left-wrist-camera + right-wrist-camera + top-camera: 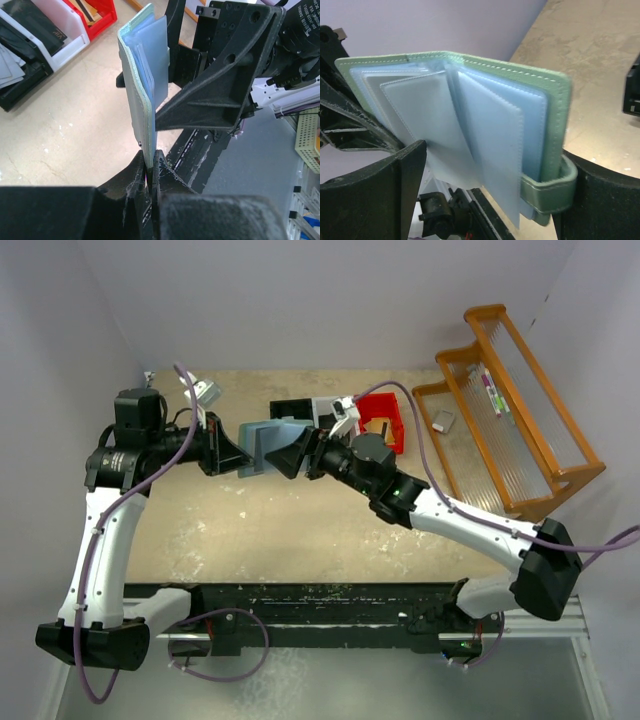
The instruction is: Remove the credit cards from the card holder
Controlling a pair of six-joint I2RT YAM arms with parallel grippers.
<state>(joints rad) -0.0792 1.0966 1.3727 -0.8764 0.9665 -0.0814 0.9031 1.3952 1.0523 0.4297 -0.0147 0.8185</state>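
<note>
Teal card holder is being pinched by closed left gripper; wide-open, empty right gripper is being aimed, advisably at one sleeve.

card holder: pale green, white stitching | sleeves: pale blue

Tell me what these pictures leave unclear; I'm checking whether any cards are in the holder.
1. Credit cards: in the right wrist view, the card holder has frosted, blurred sleeves that hide whether any are inside.
2. Holder's inside: in the top view, both arms' jaws cover part of it; the left wrist view shows it edge-on.
3. Red bin: in the left wrist view, cut off by the top edge.
</note>
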